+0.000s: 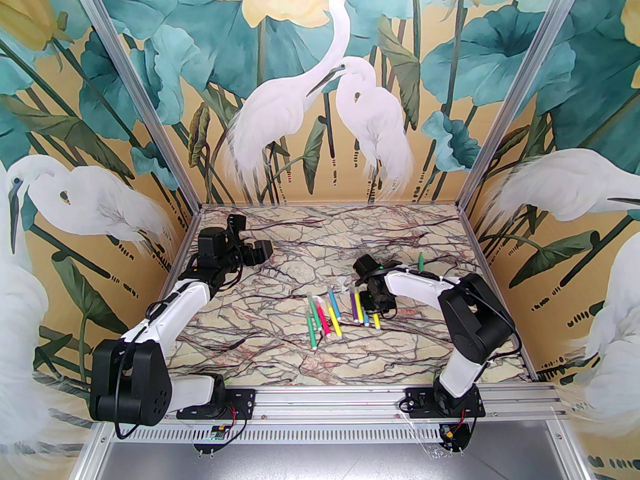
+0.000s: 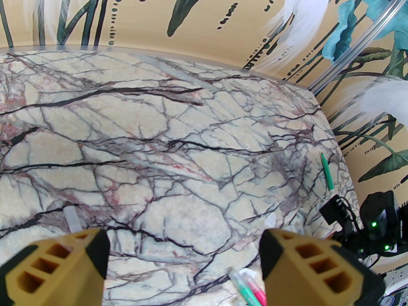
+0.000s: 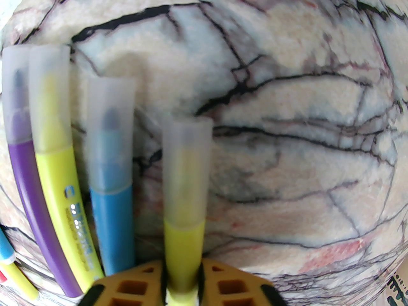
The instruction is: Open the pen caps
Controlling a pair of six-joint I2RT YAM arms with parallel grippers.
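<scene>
My right gripper (image 3: 183, 285) is shut on the body of a yellow pen (image 3: 184, 244) lying on the marble table, and its clear cap (image 3: 186, 171) is on and points away. Left of it lie a blue pen (image 3: 111, 225), another yellow pen (image 3: 63, 199) and a purple pen (image 3: 27, 196), each capped. From above, the right gripper (image 1: 375, 312) sits at the right end of the pen row (image 1: 325, 318). My left gripper (image 2: 185, 260) is open and holds nothing, over the far left of the table (image 1: 262, 254). A loose clear cap (image 2: 71, 218) lies by its left finger.
A lone green pen (image 1: 421, 260) lies at the back right, with its tip bare. A second loose clear cap (image 2: 271, 218) lies near the right arm (image 1: 425, 283). Painted walls enclose the table on three sides.
</scene>
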